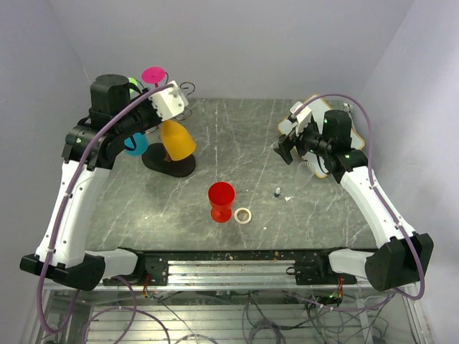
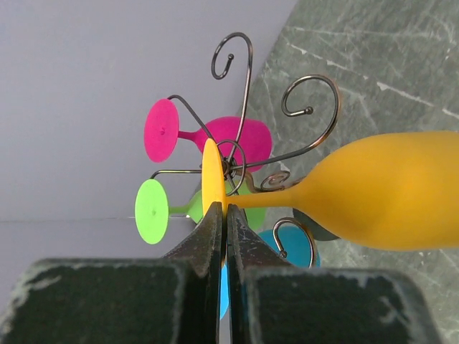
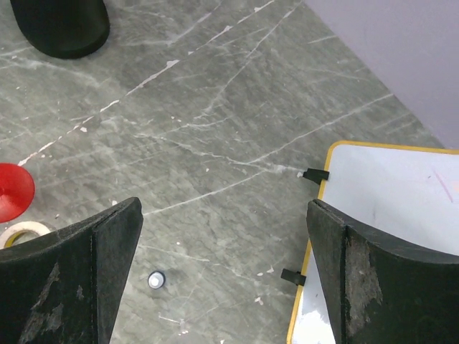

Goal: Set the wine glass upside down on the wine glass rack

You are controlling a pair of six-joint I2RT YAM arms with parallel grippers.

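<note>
The wine glass rack [image 2: 248, 86] is a dark wire tree with curled arms on a black oval base [image 1: 172, 167] at the back left. My left gripper [image 2: 222, 208] is shut on the foot rim of a yellow wine glass [image 2: 387, 193]. The glass is upside down among the arms, its bowl [image 1: 177, 140] hanging above the base. Pink [image 2: 237, 140], green [image 2: 152, 211] and blue [image 1: 136, 144] glasses hang on the rack. A red wine glass [image 1: 221, 201] stands mid-table. My right gripper [image 3: 222, 208] hovers open over bare table at the right.
A roll of white tape [image 1: 243, 215] lies beside the red glass, and a small cap [image 3: 155, 279] sits right of it. A white board with a yellow edge [image 3: 387, 215] lies under the right arm. Grey walls enclose the table on three sides.
</note>
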